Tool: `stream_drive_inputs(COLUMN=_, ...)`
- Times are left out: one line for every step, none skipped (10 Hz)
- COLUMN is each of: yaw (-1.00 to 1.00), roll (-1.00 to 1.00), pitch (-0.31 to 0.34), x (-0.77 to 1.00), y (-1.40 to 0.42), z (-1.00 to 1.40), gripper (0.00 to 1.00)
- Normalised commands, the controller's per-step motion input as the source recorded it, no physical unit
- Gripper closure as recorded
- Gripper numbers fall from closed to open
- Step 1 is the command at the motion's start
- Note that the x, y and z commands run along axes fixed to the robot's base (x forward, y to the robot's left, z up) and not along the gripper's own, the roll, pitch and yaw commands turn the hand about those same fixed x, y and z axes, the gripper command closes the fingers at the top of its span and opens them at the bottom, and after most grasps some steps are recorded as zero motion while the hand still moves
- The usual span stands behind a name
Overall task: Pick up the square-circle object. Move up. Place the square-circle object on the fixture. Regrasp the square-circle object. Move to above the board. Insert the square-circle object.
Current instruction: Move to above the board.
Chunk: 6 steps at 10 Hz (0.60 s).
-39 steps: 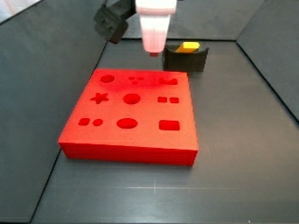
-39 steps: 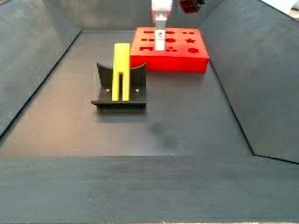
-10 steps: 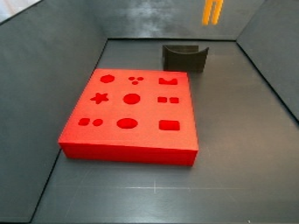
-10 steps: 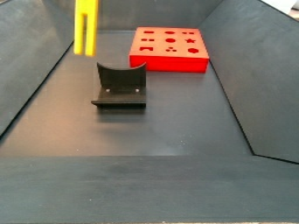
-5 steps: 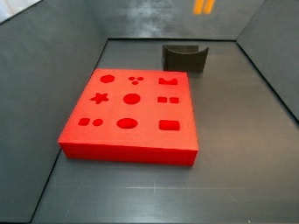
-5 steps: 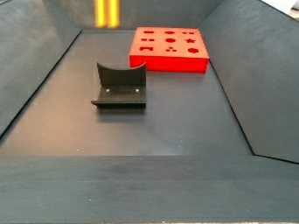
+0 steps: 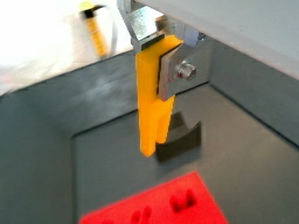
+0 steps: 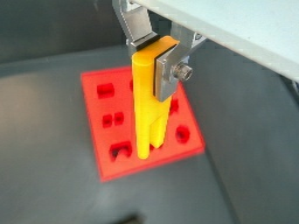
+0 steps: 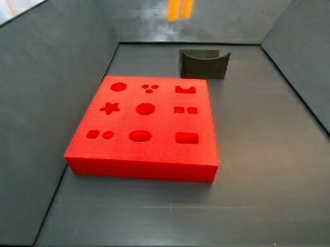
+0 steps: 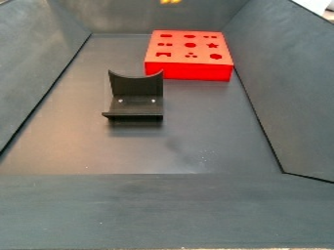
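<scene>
A dark grey floor (image 9: 258,183) lies between sloping grey wall panels (image 10: 33,78) in both side views

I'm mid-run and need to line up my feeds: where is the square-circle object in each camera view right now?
Wrist view: square-circle object hangs in the gripper, fixture behind its tip.
Wrist view: peg in the gripper, hanging over the board.
Side view: only its orange end shows, at the top edge, behind the board.
Side view: an orange sliver at the top edge.
Shared landmark: the red board.
</scene>
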Motion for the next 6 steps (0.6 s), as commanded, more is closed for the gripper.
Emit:
stream_drive_inputs(yaw=1.00, roll=-0.25, pitch=-0.038, x=-0.65, y=-0.71, z=0.24, gripper=1.00)
stream_drive_inputs(yaw=1.00, roll=-0.24, pitch=-0.056, x=-0.35, y=-0.34, z=0.12, gripper=1.00)
stream_drive_inputs(yaw=1.00, roll=-0.23, pitch=-0.064, x=-0.23, y=-0.23, z=0.08, gripper=1.00)
stream_drive_inputs(yaw=1.00, roll=-0.22, pitch=-0.086, x=-0.10, y=-0.12, z=0.04, gripper=1.00)
stream_drive_inputs(yaw=1.00, roll=-0.21, pitch=-0.095, x=-0.08, y=-0.09, z=0.03, gripper=1.00)
stream_drive_inputs(yaw=1.00, roll=-0.20, pitch=-0.126, x=-0.06, y=-0.02, z=0.02, gripper=1.00)
